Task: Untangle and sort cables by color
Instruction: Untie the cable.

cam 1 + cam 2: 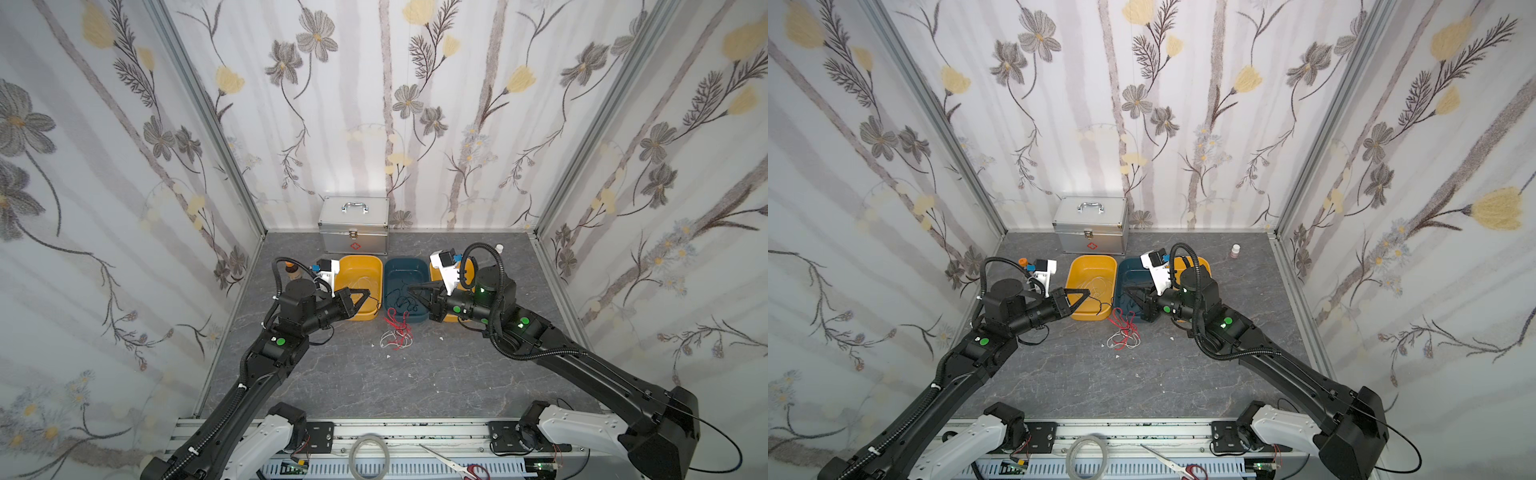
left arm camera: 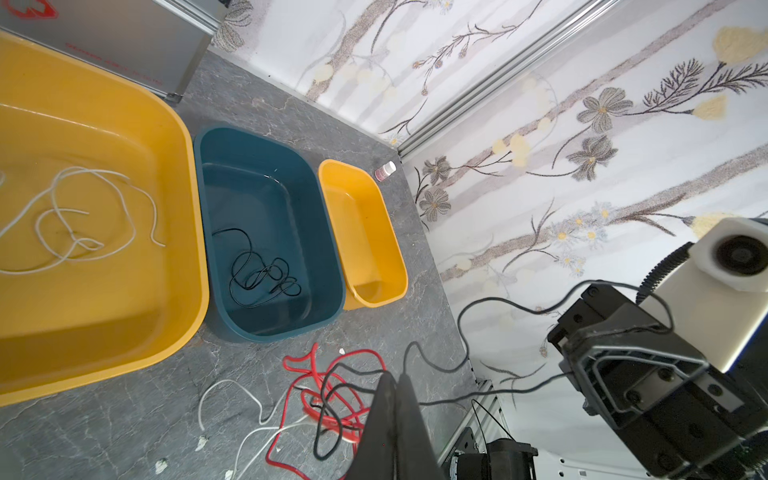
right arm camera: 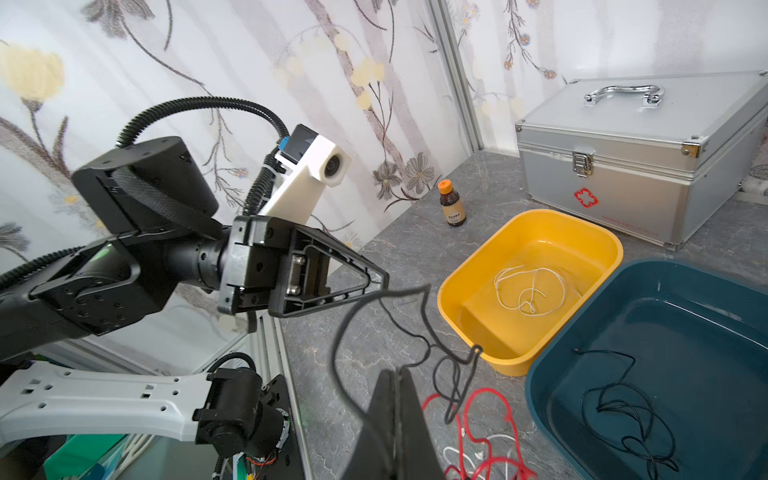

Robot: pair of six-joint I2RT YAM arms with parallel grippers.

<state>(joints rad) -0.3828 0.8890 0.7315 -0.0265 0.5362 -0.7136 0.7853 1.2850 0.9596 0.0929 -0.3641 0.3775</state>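
Black cable [image 2: 511,305]: hangs in the air between both arms, its slack dipping into the red-and-white tangle [image 1: 397,332] on the counter [image 1: 374,382].
Left jaws: pressed together, pinching one end.
Right jaws: pressed together, pinching the other end.
Risk: the slack seems threaded through the red cable [image 2: 328,390]; pulling could tighten the knot or drag red strands along.
Around: the teal tub [image 2: 257,195] sits just behind the tangle, and the first-aid case [image 1: 354,224] stands well clear.
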